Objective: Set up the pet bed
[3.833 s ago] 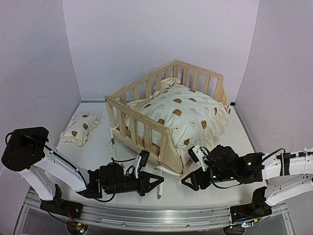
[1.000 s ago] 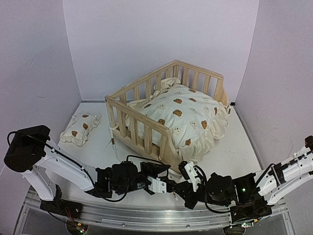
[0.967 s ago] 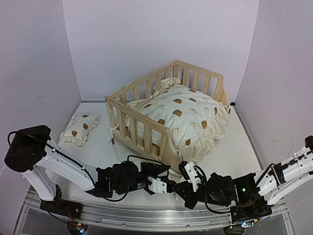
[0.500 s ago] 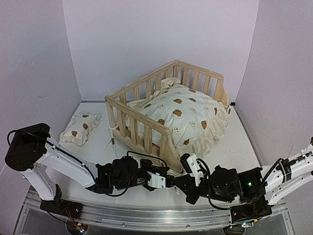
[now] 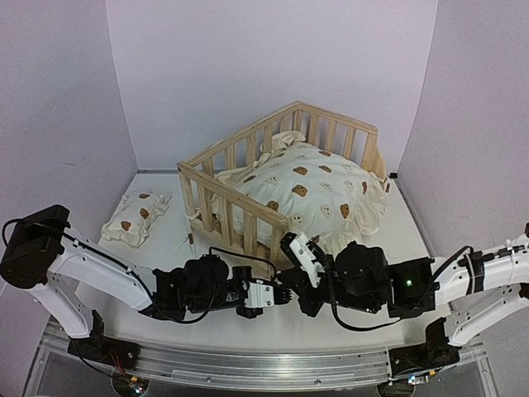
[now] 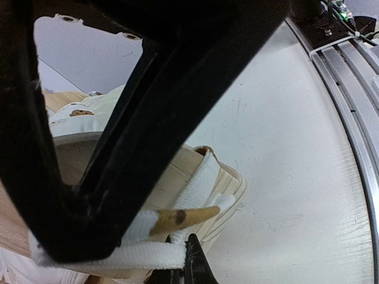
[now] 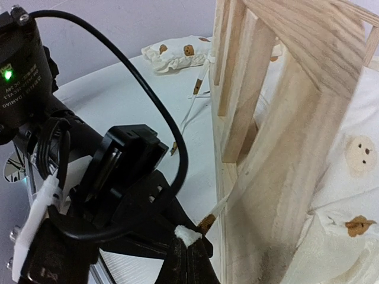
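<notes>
Left gripper [image 5: 281, 294]: clenched on tie [image 6: 204, 177] at the frame's near corner.
Right gripper [image 5: 299, 291]: just beside it, clenched on tie end.
Frame [image 5: 248, 194]: mid-table.
Cushion [image 5: 310, 190]: inside frame, ruffle spilling out.
Pillow [image 5: 136, 217]: on table, left of frame, apart.

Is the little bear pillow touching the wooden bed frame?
Apart. The top view shows bare table between the pillow and the frame.
</notes>
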